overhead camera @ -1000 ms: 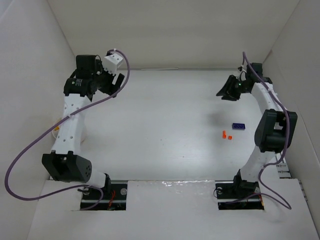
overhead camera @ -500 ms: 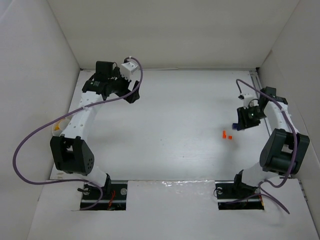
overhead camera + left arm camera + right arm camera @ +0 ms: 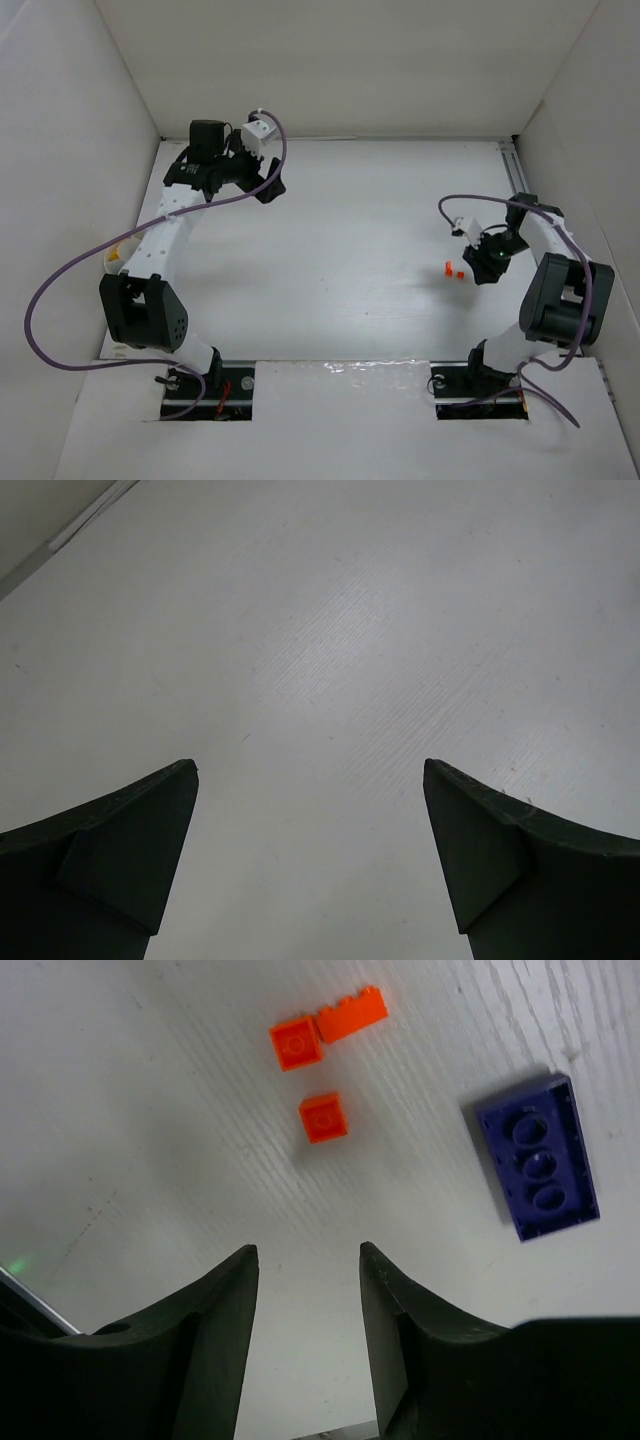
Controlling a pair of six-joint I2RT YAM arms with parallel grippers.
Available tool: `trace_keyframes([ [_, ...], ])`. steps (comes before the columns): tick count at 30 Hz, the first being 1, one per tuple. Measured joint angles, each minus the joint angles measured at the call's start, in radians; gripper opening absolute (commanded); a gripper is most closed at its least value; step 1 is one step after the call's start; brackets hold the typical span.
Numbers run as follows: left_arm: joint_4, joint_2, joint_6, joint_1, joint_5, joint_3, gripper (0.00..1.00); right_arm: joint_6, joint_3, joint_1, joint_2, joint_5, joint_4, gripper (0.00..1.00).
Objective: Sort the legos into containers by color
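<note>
Three small orange legos (image 3: 323, 1118) lie close together on the white floor, ahead of my right gripper (image 3: 308, 1250). A flat purple-blue lego (image 3: 537, 1157) lies to their right. The right gripper hangs low over the floor, open, with nothing between its fingers. From above, two orange legos (image 3: 453, 270) show just left of the right gripper (image 3: 484, 266), which hides the purple-blue one. My left gripper (image 3: 310, 765) is wide open over bare floor at the back left (image 3: 268, 190). One of the containers, a pale cup (image 3: 114, 258) with something yellow in it, peeks out behind the left arm.
White walls close the floor in at the back, left and right. A thin rail (image 3: 512, 165) runs along the right wall. Purple cables (image 3: 60, 275) loop out from both arms.
My right gripper swung from the back right down toward the near side, over the purple-blue lego. The left arm shifted right, its jaws widened, then it stayed still.
</note>
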Motion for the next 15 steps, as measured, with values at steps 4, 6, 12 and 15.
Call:
trace_keyframes([
  [4, 0.004, 0.0, -0.01, 0.0, 0.005, 0.0, 0.96, -0.096, 0.012, 0.045, 0.067, 0.0, 0.004, 0.54],
  [6, 0.012, 0.0, -0.017, 0.0, 0.005, 0.0, 1.0, -0.127, 0.013, 0.069, 0.085, 0.0, 0.006, 0.55],
  [12, 0.038, 0.0, -0.043, 0.0, -0.006, -0.002, 1.0, -0.187, 0.042, 0.13, 0.14, 0.001, 0.021, 0.49],
  [15, 0.04, 0.0, -0.053, 0.0, -0.021, -0.003, 1.0, -0.198, 0.064, 0.147, 0.171, 0.005, 0.027, 0.43],
])
